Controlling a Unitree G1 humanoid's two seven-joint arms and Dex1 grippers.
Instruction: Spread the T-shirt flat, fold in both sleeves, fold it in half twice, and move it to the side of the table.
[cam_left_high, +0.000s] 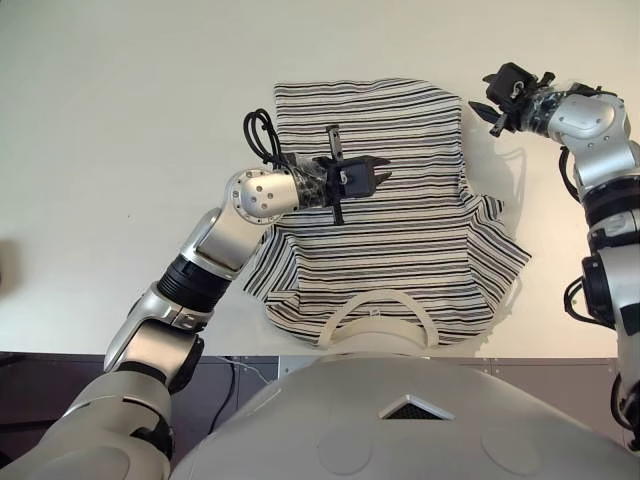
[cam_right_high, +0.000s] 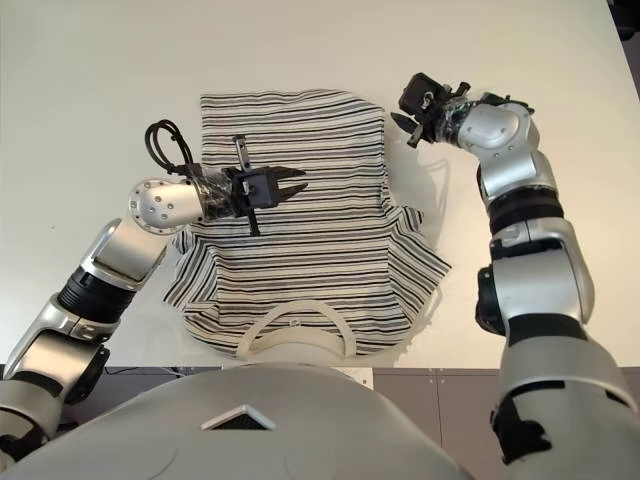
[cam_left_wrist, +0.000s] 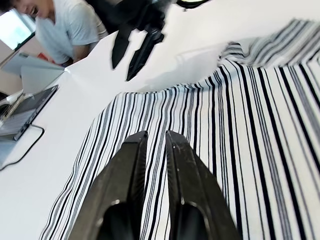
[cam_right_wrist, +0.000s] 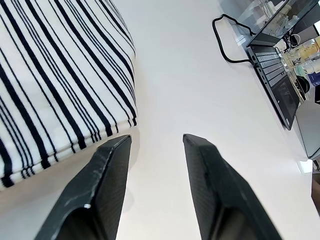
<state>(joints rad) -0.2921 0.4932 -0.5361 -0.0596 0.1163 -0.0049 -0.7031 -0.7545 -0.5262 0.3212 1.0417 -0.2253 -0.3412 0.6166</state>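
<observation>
The black-and-white striped T-shirt lies on the white table, its collar toward me and its far part spread out flat. One sleeve sticks out on the right, the other on the left. My left gripper hovers over the middle of the shirt, fingers partly open with nothing between them. My right gripper is open just off the shirt's far right corner, over bare table, its fingers beside the edge and holding nothing.
A laptop and a black cable lie on the table beyond the right gripper. Bare table stretches left and far of the shirt. The table's front edge runs close to me.
</observation>
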